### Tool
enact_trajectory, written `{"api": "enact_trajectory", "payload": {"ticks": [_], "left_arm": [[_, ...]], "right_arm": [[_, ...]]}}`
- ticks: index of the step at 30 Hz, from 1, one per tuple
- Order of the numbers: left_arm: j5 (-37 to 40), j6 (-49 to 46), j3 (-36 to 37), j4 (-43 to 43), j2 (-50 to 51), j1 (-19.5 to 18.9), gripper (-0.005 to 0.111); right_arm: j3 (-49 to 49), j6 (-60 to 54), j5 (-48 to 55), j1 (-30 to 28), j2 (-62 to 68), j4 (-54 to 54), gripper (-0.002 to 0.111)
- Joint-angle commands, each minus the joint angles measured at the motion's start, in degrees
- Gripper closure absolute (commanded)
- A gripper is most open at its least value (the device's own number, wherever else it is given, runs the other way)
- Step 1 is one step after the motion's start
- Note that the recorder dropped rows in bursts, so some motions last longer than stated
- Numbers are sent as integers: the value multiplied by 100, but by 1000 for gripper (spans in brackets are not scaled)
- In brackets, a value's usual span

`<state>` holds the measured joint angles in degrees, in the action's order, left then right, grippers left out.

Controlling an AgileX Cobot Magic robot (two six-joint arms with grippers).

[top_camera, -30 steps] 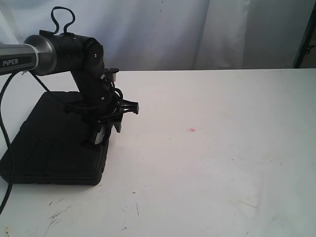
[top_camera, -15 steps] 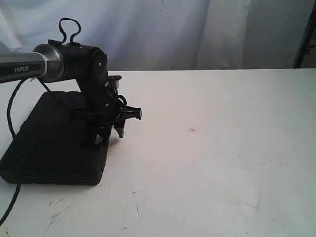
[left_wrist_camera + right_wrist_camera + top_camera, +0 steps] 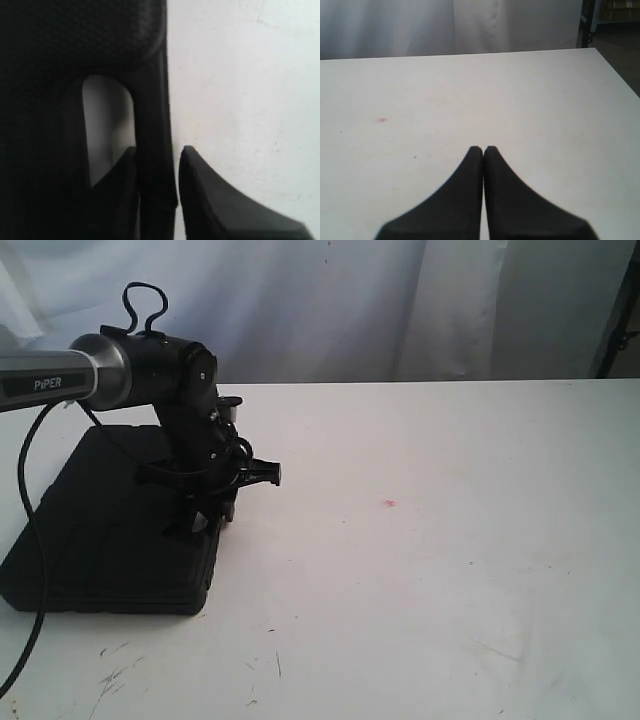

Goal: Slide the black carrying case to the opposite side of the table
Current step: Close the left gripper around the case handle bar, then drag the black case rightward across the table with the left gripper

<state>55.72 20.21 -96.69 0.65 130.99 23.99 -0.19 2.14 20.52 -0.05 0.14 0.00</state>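
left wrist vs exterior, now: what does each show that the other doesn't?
Left wrist only: left gripper fingers straddling the handle bar, one on the oval slot's side; whether they clamp it is unclear. Exterior only: the case whole, at the table's left; pink spot; scuff marks. Both: case, white table, that gripper.

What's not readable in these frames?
- Exterior view: left gripper tips lost, black on the black case, behind the arm.
- Left wrist view: whether the fingers clamp the handle; dark, blurred.
- Exterior view: case's near left corner, cut by the frame edge.
- Exterior view: right gripper, shut, out of frame.
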Motion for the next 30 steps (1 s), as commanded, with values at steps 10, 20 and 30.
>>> {"api": "enact_trajectory", "payload": {"ticks": [10,20,30], "left_arm": [[-157,387,-25,392,-26,214,107],[-465,666,-25,528,-26,664,107],[-656,675,-397,1075,-26,932,107]], "right_arm": [[19,-7,-71,-41,-14,0,108],[19,-7,-71,-41,-14,0,108],[19,-7,-71,-41,-14,0,108]]}}
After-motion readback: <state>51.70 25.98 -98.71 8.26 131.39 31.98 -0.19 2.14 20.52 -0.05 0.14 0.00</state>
